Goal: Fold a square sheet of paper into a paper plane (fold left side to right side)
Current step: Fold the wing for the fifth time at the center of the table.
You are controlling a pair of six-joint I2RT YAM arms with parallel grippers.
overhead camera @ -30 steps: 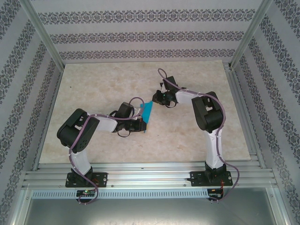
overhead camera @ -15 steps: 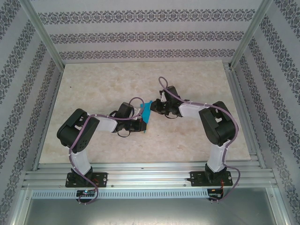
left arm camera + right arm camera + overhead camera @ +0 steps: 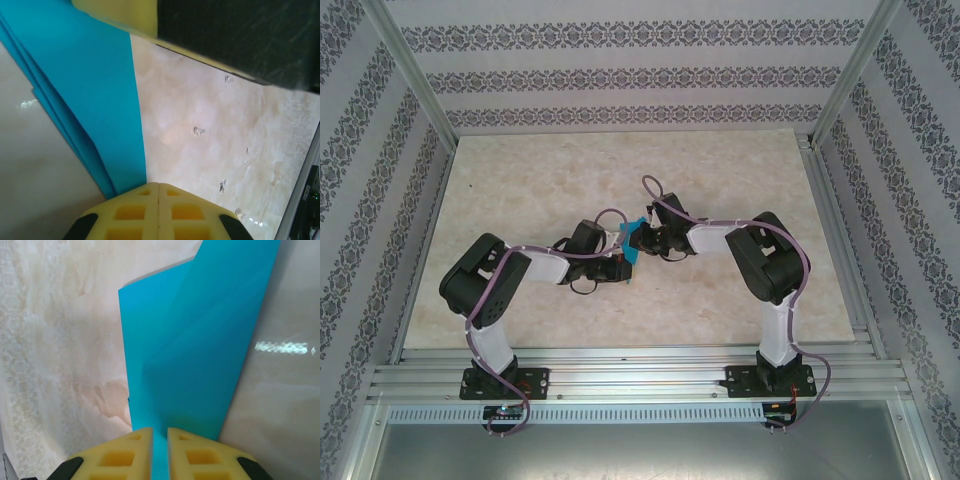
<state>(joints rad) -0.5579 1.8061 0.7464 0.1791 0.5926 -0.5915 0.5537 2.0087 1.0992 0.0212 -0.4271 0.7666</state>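
The blue sheet of paper (image 3: 633, 247) is folded into a narrow, layered strip in the middle of the table, between my two grippers. My left gripper (image 3: 621, 263) is shut. In the left wrist view its yellow pads (image 3: 158, 186) meet with no paper in the seam, and the paper (image 3: 85, 75) runs in under the left pad's tip. My right gripper (image 3: 643, 240) meets the paper from the other side. Its jaws (image 3: 160, 431) are nearly closed, a thin slit apart, over the paper's face (image 3: 195, 350), with blue showing through the slit. It is also in the left wrist view (image 3: 235, 35).
The pale marble tabletop (image 3: 540, 180) lies bare around the arms. Patterned walls (image 3: 620, 75) and aluminium posts close it in, and a metal rail (image 3: 640, 375) runs along the near edge by the arm bases.
My right gripper has swung down and to the left from behind the paper until it reaches it. The left arm and the paper have stayed put.
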